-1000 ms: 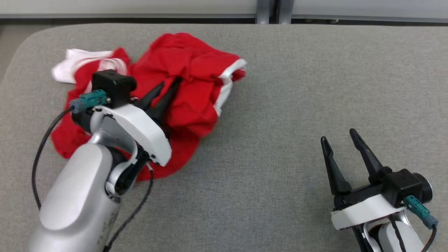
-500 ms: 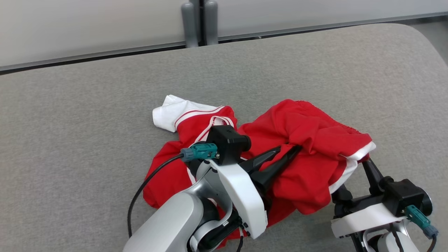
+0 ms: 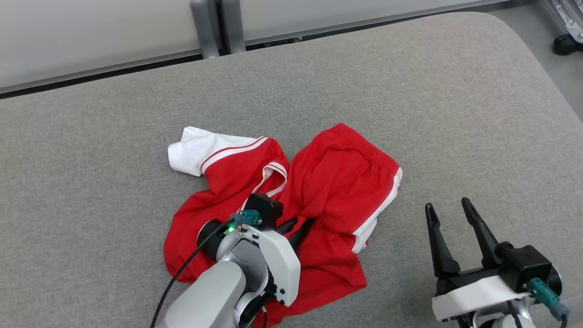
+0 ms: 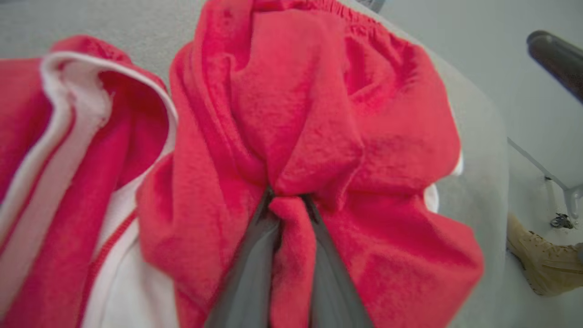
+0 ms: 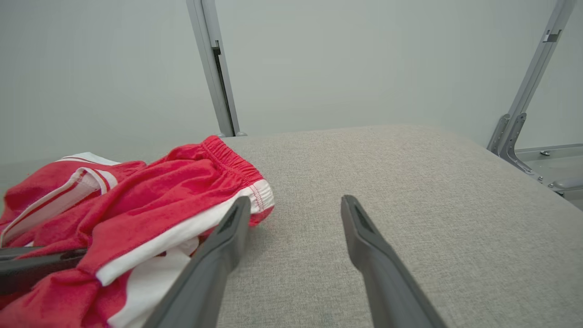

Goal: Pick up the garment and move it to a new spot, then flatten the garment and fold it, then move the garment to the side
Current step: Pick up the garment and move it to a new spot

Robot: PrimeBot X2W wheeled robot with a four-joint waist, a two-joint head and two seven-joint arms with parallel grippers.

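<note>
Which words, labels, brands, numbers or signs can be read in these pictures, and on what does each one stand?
None: no readable text is visible.
The garment shows red cloth and white stripes, but no print or tag.
The table is plain grey fabric.
The left pincer and the right pincer bear no marking that can be made out.

The table's (image 3: 455, 114) middle is blocked by the crumpled garment (image 3: 337, 182); bare room is left along its far and right edges.
</note>
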